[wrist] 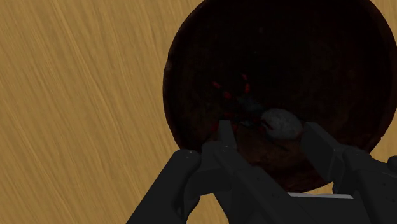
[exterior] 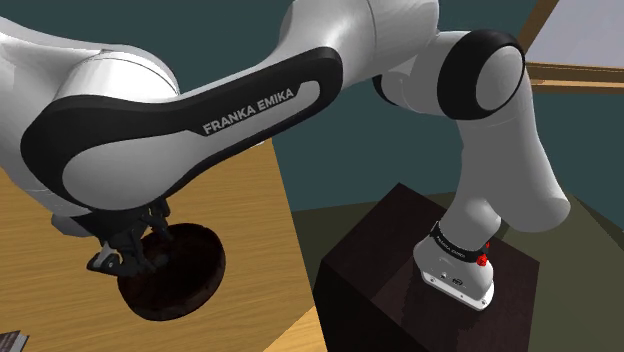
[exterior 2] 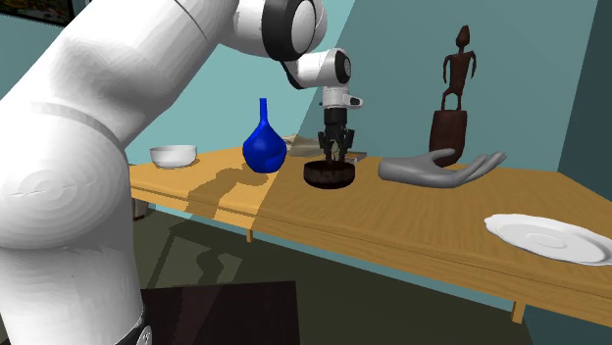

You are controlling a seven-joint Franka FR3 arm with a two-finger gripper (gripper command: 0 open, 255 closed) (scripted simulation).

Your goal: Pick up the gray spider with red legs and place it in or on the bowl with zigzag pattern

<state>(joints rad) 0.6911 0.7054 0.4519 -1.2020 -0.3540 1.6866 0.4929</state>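
In the bowl: the spider [wrist: 280, 123], a grey body with red legs fanned out to one side, lies against the dark inside wall of the bowl [wrist: 191, 51], so the task's thing is already where it belongs.
Above the bowl: the gripper [wrist: 267, 137] hangs straight over the opening, low, so that the spider meets the bowl and not the table [exterior 2: 412, 225].
Fingers: the 2 black fingers [wrist: 222, 137] stand spread, with the spider between them; the grey body sits close by 1 finger and free of the other, so I judge it let go rather than pinched.
Bowl look: dark brown and shaded; no zigzag can be made out here.
Bowl position: in the second exterior view the bowl [exterior 2: 329, 176] stands mid-table between the blue vase [exterior 2: 264, 145] and the grey hand sculpture [exterior 2: 441, 169], apart from both, which leaves room for a vertical approach.
Arm: in the shoulder view it reaches out over the table, the gripper [exterior: 125, 262] at the bowl [exterior: 185, 270].
Stage: placing looks done; what remains is a straight lift clear.
Risk: a leg catching on a finger on the way up.
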